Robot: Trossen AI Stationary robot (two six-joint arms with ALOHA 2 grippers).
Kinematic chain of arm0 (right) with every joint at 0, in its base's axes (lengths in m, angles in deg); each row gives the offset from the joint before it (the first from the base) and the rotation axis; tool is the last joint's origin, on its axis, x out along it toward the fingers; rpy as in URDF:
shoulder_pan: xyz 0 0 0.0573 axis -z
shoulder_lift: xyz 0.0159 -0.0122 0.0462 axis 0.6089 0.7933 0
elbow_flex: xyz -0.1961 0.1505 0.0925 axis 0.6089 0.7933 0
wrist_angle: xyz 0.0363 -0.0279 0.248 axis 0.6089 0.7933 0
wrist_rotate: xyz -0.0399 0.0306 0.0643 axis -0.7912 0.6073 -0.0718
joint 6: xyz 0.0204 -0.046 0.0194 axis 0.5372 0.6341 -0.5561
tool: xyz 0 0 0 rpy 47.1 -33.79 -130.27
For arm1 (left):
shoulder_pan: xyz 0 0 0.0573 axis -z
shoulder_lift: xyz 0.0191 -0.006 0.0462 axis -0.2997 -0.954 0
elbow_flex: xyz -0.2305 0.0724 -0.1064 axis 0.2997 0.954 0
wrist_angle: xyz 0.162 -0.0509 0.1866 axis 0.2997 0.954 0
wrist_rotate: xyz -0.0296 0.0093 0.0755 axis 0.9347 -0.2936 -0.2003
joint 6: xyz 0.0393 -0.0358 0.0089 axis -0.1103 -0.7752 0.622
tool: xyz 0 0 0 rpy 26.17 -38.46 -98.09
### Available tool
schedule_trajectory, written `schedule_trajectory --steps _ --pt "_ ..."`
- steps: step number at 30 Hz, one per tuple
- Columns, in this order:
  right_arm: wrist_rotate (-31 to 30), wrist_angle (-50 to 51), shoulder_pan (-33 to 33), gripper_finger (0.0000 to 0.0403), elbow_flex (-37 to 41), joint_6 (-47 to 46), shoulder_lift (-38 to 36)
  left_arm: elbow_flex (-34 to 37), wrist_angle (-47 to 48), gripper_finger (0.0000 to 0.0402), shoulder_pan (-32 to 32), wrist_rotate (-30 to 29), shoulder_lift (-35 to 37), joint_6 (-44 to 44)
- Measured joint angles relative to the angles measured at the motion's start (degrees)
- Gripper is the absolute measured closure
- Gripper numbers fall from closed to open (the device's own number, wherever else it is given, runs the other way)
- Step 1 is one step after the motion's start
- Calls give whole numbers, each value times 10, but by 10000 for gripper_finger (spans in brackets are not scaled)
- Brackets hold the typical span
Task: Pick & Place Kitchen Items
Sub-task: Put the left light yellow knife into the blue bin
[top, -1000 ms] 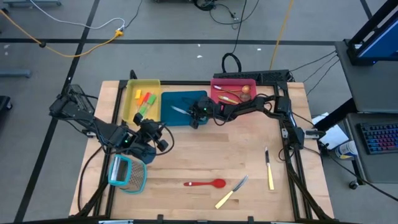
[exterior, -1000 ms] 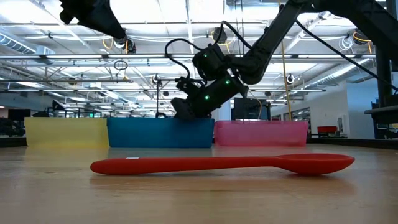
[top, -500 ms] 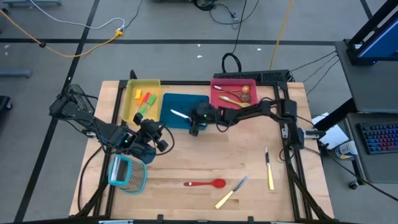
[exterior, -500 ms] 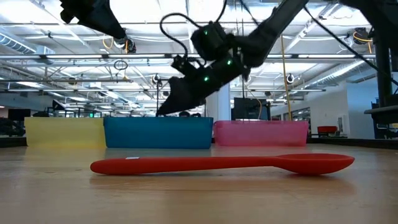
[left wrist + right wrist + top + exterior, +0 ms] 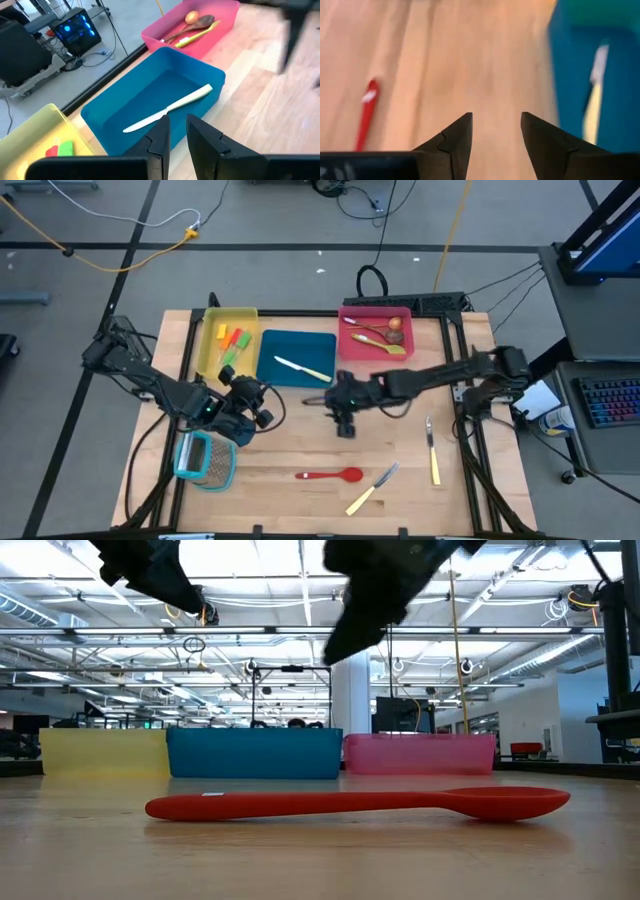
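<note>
Over the middle of the table: the right gripper [image 5: 344,426] is hanging above bare wood, its two fingers standing apart with nothing between them.

Left gripper [image 5: 262,402]: it is waiting at about 9 o'clock from the right one, near the blue tray [image 5: 270,370]; its fingers are sitting close together with only a thin gap, holding nothing.

Already put away: a cream-handled knife [image 5: 302,369] is lying in the blue tray, spoons are lying in the red tray [image 5: 343,310], and small spatulas are lying in the yellow tray [image 5: 210,315].

Still waiting on the table: the red spoon [image 5: 330,475], a fork just beside it, and a second knife [image 5: 433,452] off near the right edge.

Which way to go: the red spoon is lying at about 6 o'clock from the right gripper, a little toward 7.

How the spoon is lying: its long body is running from 9 o'clock to 3 o'clock, bowl end at 3.

Nearer arm: the right one, I am guessing, since it is hanging some way beyond the spoon's far side.

Likely next job: I am thinking the open fingers need to come down across the thin handle.
</note>
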Motion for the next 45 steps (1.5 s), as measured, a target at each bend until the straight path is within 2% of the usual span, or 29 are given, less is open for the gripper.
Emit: schedule_trajectory --steps 6,10,15,18,23,28,33,45 --pt "2 104 -71 243 58 -71 -67 0 -1 334 1 13 -26 -8" --pt "1 97 -115 243 118 -94 -115 0 -5 334 1 22 -40 -16" --pt "1 23 -160 240 206 -96 -165 0 -19 334 1 23 -52 -14" --pt "2 -79 -176 233 263 -121 -183 1 -19 334 1 25 -56 -16" --pt "66 -253 -187 216 347 -129 -186 0 -20 334 -3 24 -55 -27" --pt "150 -427 -197 209 434 -105 -156 0 -19 334 -11 24 -55 -52" --pt "148 -597 -227 218 474 -112 -84 0 -18 334 -19 24 -55 -72" --pt "150 -713 -248 226 459 -93 79 0 -14 334 -30 76 -55 -84"
